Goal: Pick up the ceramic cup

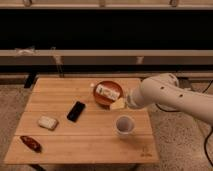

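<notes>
One gripper (120, 103), on the white arm, hangs over the light wooden table (75, 140) — spread or closed, I cannot tell. One small pale round ceramic cup (124, 125) stands upright just nearer me than it, apart. One orange-brown round plate (101, 99) lies just beyond it — one flat black phone (76, 111) farther off.

Looks like a lab or test bay, not a home; gripper (121, 103) sits over a bare wooden table (90, 145); speckled hard floor (175, 145) below it; long pale rails (100, 56) across a dark wall (100, 30) behind it; black cable (205, 145) to its right.
</notes>
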Controlling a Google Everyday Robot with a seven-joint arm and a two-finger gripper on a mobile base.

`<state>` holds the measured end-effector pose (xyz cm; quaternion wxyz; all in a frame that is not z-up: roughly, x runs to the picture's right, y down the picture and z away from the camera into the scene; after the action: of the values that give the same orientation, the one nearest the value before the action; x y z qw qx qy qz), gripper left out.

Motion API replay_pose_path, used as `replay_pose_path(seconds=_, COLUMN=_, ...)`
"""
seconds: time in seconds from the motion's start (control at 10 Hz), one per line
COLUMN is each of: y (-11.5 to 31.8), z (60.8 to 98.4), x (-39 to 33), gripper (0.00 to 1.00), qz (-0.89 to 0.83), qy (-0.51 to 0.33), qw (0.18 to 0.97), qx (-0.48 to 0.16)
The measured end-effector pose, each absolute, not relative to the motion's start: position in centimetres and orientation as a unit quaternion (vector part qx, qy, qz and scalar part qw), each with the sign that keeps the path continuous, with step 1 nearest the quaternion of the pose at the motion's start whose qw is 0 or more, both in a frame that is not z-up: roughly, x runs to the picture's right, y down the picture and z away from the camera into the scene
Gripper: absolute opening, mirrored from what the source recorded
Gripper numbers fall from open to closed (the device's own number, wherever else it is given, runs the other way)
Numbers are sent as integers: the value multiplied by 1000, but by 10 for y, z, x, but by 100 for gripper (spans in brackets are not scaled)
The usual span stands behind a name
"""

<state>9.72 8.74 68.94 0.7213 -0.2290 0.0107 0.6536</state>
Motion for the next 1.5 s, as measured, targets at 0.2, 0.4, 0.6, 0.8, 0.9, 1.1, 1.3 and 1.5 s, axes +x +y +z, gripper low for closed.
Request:
replay_pose_path(seconds=0.2, y=100, z=690, x=110, gripper=80, qz=645, qy=69, qw=736, qx=-192)
replay_pose_path(seconds=0.4, y=113, z=694, x=128, gripper=80, qz=647, qy=101, qw=734, qx=-181)
replay_pose_path(seconds=0.6, y=131, z=702, x=153, gripper=80, qz=656, qy=136, qw=721, qx=-179)
replay_pose_path(seconds=0.8, y=145, z=712, x=165, gripper=80, qz=665, qy=158, qw=704, qx=-190)
replay_pose_path(seconds=0.9, y=152, z=717, x=171, gripper=80, qz=670, qy=167, qw=696, qx=-197)
replay_pose_path(seconds=1.1, y=165, z=724, x=175, gripper=80, qz=674, qy=177, qw=685, qx=-212)
replay_pose_path(seconds=1.3, y=182, z=738, x=169, gripper=80, qz=672, qy=186, qw=678, qx=-234)
replay_pose_path(seconds=1.5, y=195, z=747, x=164, gripper=72, qz=669, qy=194, qw=671, qx=-253)
